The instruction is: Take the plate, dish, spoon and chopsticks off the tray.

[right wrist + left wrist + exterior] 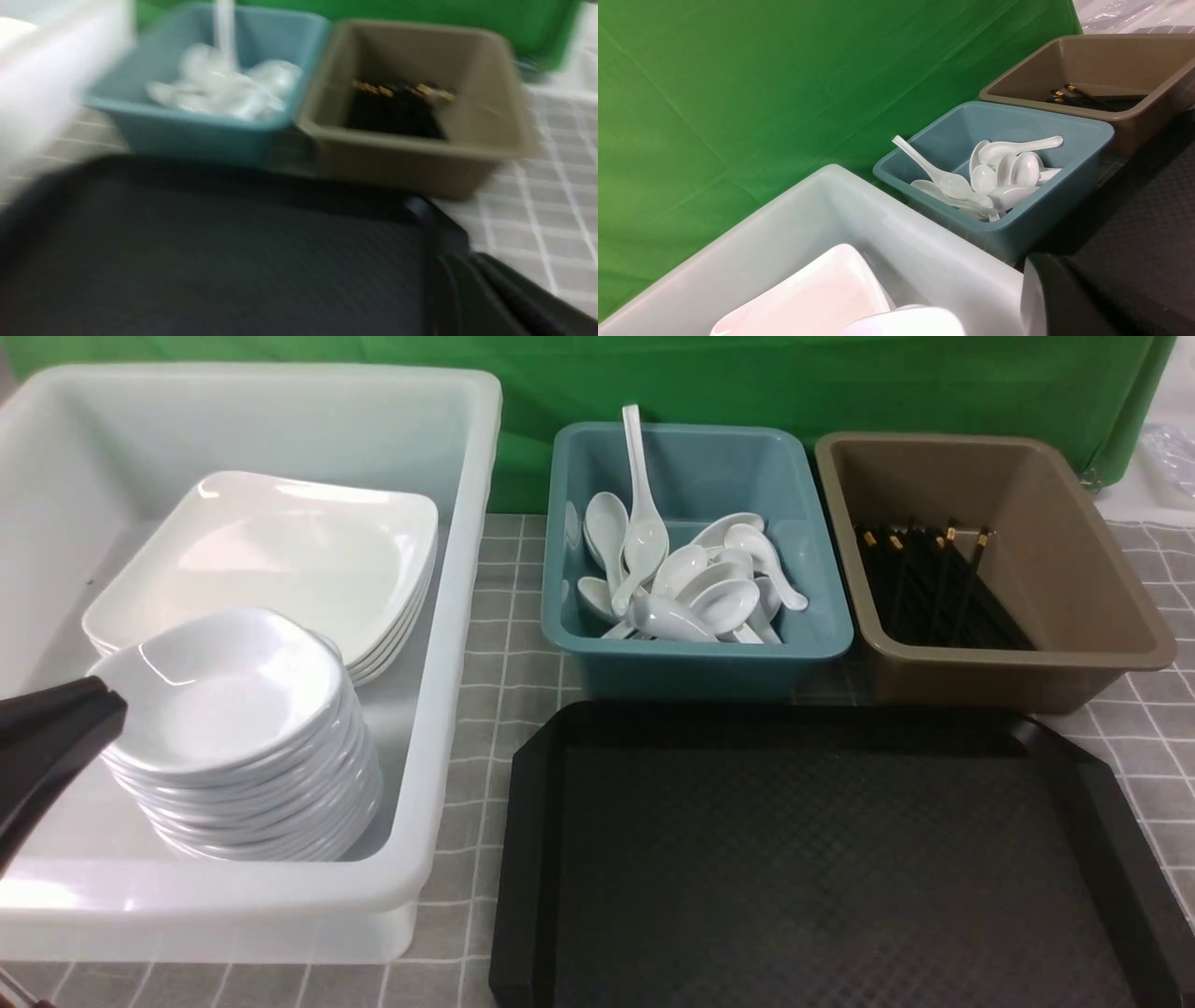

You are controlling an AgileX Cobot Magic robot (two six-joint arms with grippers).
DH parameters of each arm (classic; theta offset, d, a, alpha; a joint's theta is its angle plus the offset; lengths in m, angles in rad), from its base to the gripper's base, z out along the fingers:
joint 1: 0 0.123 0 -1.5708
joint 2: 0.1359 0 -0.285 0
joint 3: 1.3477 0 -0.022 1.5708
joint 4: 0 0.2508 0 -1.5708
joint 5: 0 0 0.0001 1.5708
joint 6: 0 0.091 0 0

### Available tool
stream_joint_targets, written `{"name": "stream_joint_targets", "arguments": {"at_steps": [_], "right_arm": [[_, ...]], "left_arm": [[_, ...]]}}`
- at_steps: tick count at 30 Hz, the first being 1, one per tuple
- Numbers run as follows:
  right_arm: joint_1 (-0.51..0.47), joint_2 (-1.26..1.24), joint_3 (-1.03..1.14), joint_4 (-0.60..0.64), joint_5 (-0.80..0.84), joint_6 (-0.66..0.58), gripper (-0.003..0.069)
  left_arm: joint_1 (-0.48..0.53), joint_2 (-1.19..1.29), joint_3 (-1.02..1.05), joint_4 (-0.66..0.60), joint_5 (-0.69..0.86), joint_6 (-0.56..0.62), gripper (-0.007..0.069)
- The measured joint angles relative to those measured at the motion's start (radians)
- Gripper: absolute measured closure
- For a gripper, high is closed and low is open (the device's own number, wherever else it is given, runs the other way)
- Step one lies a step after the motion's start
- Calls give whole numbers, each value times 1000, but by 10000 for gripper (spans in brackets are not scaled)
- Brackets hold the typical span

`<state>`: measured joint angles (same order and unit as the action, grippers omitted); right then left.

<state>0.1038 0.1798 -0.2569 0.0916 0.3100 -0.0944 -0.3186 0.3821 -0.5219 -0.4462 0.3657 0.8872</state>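
The black tray (822,859) lies bare at the front right, with nothing on its textured surface. White square plates (280,551) are stacked in the white tub, and in front of them stands a stack of small white dishes (233,691). White spoons (691,588) are piled in the teal tub. Black chopsticks (934,588) lie in the brown tub. My left gripper (105,709) is shut and empty, its tip in the air, well above the dishes. My right gripper (490,298) is shut and empty over the tray's right corner; the front view does not show it.
The white tub (439,728) stands at the left, its wall close to the tray's left rim. The teal tub (700,663) and the brown tub (990,681) stand just behind the tray. A grey checked cloth (495,691) covers the table, with a green backdrop behind.
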Motion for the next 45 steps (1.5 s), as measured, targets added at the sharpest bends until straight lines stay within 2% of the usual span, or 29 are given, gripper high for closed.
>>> {"name": "stream_joint_targets", "arguments": {"at_steps": [2, 6, 11, 38, 42, 43, 45], "right_arm": [[-41, -86, 140, 0, -83, -2, 641], [-54, -157, 253, 0, -127, -3, 641], [-58, -177, 264, -3, -58, -3, 638], [-58, -177, 264, -3, -56, -3, 594], [-58, -178, 264, -3, -56, -3, 585], [-58, -178, 264, -3, -56, -3, 585], [-58, -178, 264, -3, -55, -3, 582]], "left_arm": [[0, 0, 0, 0, 0, 0, 622], [0, 0, 0, 0, 0, 0, 622], [0, 0, 0, 1, 4, 0, 622], [0, 0, 0, 3, 6, -10, 622], [8, 0, 3, 6, -44, -158, 622], [16, -3, 4, 38, -56, -223, 622], [57, -23, 10, 139, -73, -444, 622]]}}
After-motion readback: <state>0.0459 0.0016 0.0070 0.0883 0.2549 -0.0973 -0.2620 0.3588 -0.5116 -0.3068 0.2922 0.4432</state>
